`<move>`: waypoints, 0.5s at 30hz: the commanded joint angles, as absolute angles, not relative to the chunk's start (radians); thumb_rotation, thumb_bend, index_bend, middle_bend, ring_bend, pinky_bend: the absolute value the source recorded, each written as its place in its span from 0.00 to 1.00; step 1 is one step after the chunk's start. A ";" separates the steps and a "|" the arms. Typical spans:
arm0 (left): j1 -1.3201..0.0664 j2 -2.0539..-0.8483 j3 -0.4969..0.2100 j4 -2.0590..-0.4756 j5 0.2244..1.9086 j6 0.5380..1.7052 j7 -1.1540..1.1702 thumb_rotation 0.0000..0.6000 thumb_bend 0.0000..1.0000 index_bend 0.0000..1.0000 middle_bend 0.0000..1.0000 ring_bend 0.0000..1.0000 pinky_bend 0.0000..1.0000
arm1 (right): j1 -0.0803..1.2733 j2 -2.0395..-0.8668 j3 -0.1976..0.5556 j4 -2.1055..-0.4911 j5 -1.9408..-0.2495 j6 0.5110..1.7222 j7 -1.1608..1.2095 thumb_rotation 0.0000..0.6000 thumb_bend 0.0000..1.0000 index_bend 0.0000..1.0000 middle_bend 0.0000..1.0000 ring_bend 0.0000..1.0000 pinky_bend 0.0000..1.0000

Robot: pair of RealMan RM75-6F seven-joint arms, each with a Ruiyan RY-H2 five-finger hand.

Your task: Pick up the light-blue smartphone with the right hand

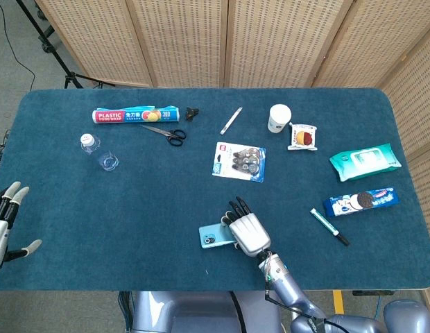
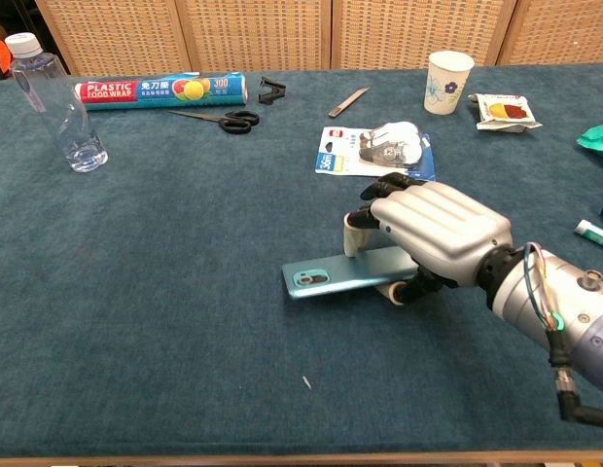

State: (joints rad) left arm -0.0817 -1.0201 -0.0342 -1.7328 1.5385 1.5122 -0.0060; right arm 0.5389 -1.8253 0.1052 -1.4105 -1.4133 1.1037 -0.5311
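Observation:
The light-blue smartphone [image 2: 331,276] [image 1: 211,237] is near the table's front edge, its near long side tipped up off the cloth. My right hand [image 2: 428,236] [image 1: 245,230] covers its right half, fingers [image 2: 358,232] curled down over the far edge and thumb [image 2: 394,292] under the near edge, gripping it. The camera end sticks out to the left of the hand. My left hand [image 1: 5,222] hangs at the table's left edge, fingers spread, holding nothing; the chest view does not show it.
A blister pack [image 2: 377,151] lies just behind the right hand. Further back are a paper cup [image 2: 448,82], a snack packet [image 2: 500,110], scissors [image 2: 217,118], a food-wrap box [image 2: 160,91] and a water bottle [image 2: 53,105]. Wipes [image 1: 365,162], cookies [image 1: 360,201] and a pen [image 1: 330,227] lie to the right.

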 commanded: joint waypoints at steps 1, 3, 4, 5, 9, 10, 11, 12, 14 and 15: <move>-0.081 -1.020 -0.034 -1.733 1.539 1.513 -0.007 1.00 0.00 0.00 0.00 0.00 0.00 | 0.552 -1.819 0.130 -1.441 -1.388 1.094 -0.559 1.00 0.86 0.41 0.38 0.14 0.01; -0.081 -1.019 -0.034 -1.733 1.539 1.514 -0.008 1.00 0.00 0.00 0.00 0.00 0.00 | 0.562 -1.813 0.151 -1.470 -1.353 1.080 -0.584 1.00 0.88 0.42 0.38 0.14 0.01; -0.081 -1.019 -0.034 -1.733 1.539 1.514 -0.008 1.00 0.00 0.00 0.00 0.00 0.00 | 0.569 -1.809 0.164 -1.486 -1.332 1.071 -0.601 1.00 0.89 0.42 0.39 0.15 0.01; -0.081 -1.018 -0.034 -1.733 1.539 1.512 -0.008 1.00 0.00 0.00 0.00 0.00 0.00 | 0.585 -1.807 0.191 -1.499 -1.296 1.052 -0.631 1.00 0.89 0.42 0.39 0.15 0.01; -0.082 -1.018 -0.033 -1.734 1.540 1.512 -0.007 1.00 0.00 0.00 0.00 0.00 0.00 | 0.625 -1.805 0.243 -1.529 -1.177 1.015 -0.733 1.00 0.90 0.43 0.39 0.16 0.01; -0.081 -1.018 -0.033 -1.734 1.541 1.512 -0.007 1.00 0.00 0.00 0.00 0.00 0.00 | 0.632 -1.806 0.250 -1.529 -1.162 1.013 -0.746 1.00 0.90 0.43 0.39 0.16 0.01; -0.081 -1.018 -0.033 -1.734 1.541 1.513 -0.008 1.00 0.00 0.00 0.00 0.00 0.00 | 0.642 -1.810 0.260 -1.527 -1.139 1.010 -0.764 1.00 0.90 0.43 0.39 0.16 0.01; -0.081 -1.018 -0.033 -1.734 1.541 1.513 -0.009 1.00 0.00 0.00 0.00 0.00 0.00 | 0.648 -1.812 0.265 -1.525 -1.125 1.008 -0.774 1.00 0.90 0.43 0.39 0.16 0.01; -0.081 -1.017 -0.034 -1.733 1.540 1.513 -0.010 1.00 0.00 0.00 0.00 0.00 0.00 | 0.667 -1.820 0.278 -1.519 -1.083 1.006 -0.808 1.00 0.88 0.43 0.39 0.16 0.01; -0.081 -1.017 -0.034 -1.733 1.539 1.513 -0.010 1.00 0.00 0.00 0.00 0.00 0.00 | 0.673 -1.822 0.281 -1.517 -1.071 1.005 -0.819 1.00 0.86 0.43 0.38 0.16 0.01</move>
State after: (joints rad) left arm -0.0811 -1.0173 -0.0338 -1.7333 1.5390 1.5125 -0.0099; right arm 0.6515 -1.8148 0.2634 -1.5178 -1.1012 1.0138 -0.7898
